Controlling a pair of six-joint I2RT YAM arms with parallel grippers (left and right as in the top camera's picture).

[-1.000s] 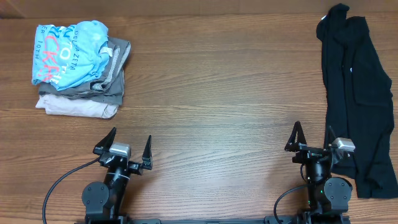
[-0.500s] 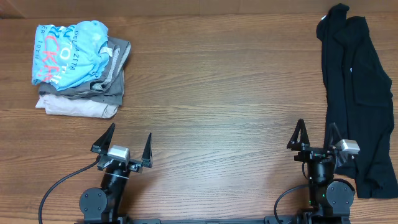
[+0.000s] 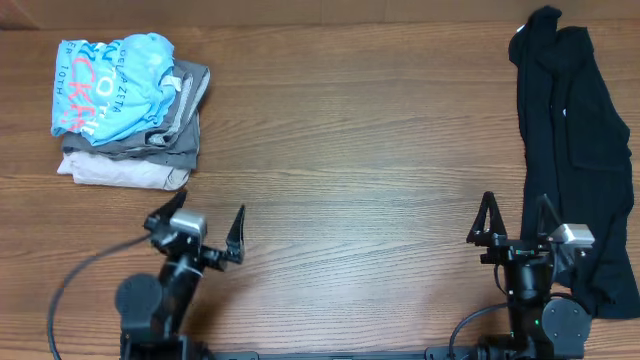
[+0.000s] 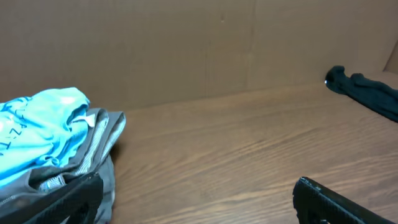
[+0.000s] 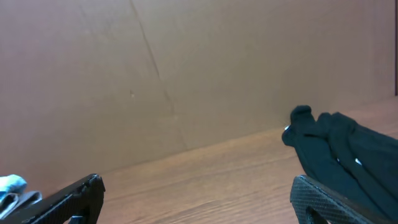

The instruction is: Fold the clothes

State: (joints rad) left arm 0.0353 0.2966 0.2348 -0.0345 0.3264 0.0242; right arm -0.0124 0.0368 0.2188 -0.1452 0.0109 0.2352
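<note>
Your left gripper [image 3: 200, 225] sits at the table's 7 o'clock, fingers spread wide and holding nothing. Your right gripper [image 3: 516, 222] sits at 5 o'clock, also spread and empty. From overhead its right finger overlaps the near end of the black clothes [image 3: 572, 130]; you cannot tell whether it touches.

The clothes lie as a long, wrinkled strip from 1 o'clock down to 4 o'clock, with a tiny white label [image 3: 566, 112] midway. Both grippers look ready for a first grasp, the right one closest.

The strip hugs the right margin, so there is little room on that side. The bare wooden table [image 3: 350, 150] gives wide space at the centre for spreading. At 10 o'clock, well apart, a folded stack [image 3: 125, 160] carries a light blue printed tee [image 3: 115, 85].
</note>
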